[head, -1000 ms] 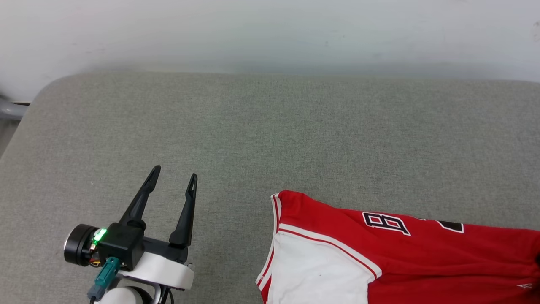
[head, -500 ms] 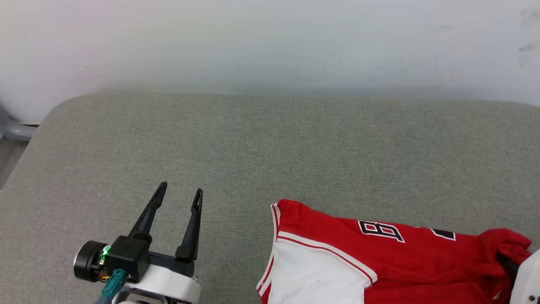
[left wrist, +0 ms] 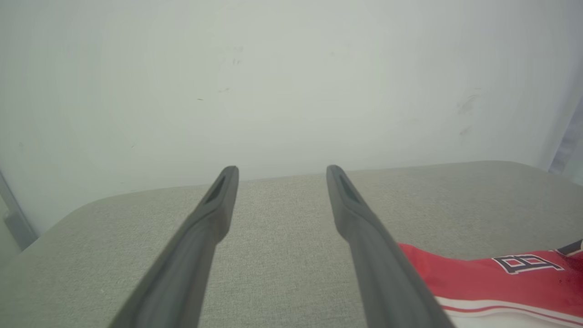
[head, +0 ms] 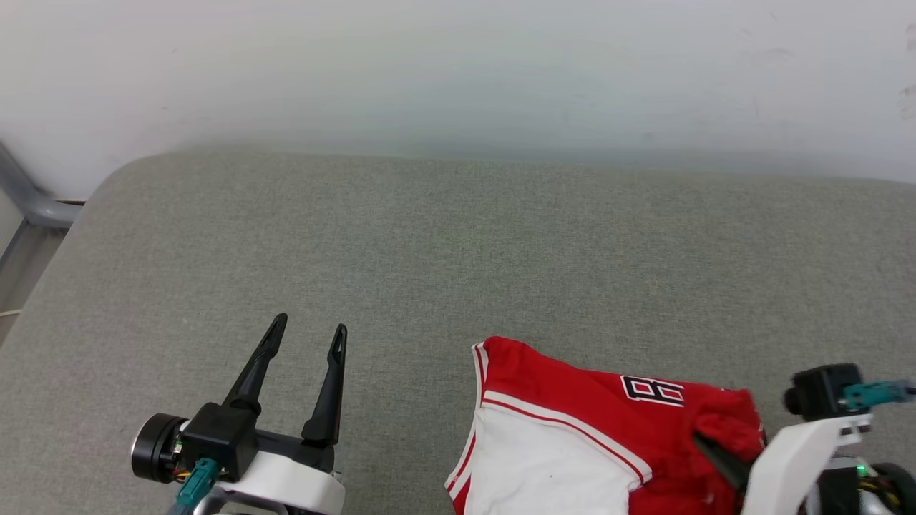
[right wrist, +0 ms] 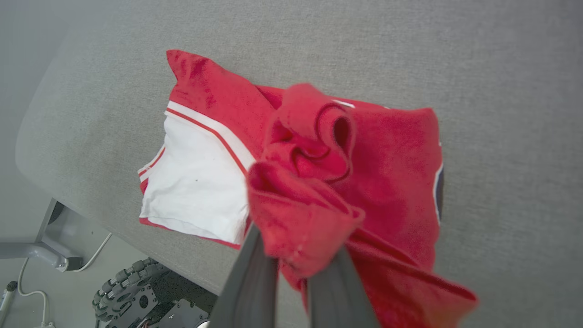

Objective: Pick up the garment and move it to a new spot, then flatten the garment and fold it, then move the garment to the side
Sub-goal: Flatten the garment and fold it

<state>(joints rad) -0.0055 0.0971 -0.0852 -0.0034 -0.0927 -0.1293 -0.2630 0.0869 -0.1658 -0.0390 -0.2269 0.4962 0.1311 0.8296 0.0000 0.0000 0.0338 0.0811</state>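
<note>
The garment [head: 565,422], red with a white sleeve [head: 544,465] and black lettering, lies on the grey padded surface [head: 458,243] at the lower right of the head view. My right gripper [head: 708,440] is shut on a bunched red fold of it, lifted above the flat part. In the right wrist view, the garment [right wrist: 396,150] spreads below the right gripper [right wrist: 298,269], whose tips are buried in the fold. My left gripper [head: 309,327] stands open and empty, left of the garment and apart from it. The left wrist view shows the left gripper [left wrist: 282,171] open, the garment [left wrist: 492,278] at lower right.
A pale wall [head: 458,64] runs behind the padded surface. Its rounded left corner [head: 107,186] drops off beside a grey metal frame [head: 36,204]. In the right wrist view the surface's near edge [right wrist: 91,214] is close to the sleeve, with a wheeled base [right wrist: 132,296] on the floor below.
My right gripper has come in from the right, carrying the garment's red right part leftward over the rest. The head view has shifted slightly. The left gripper stays open.
</note>
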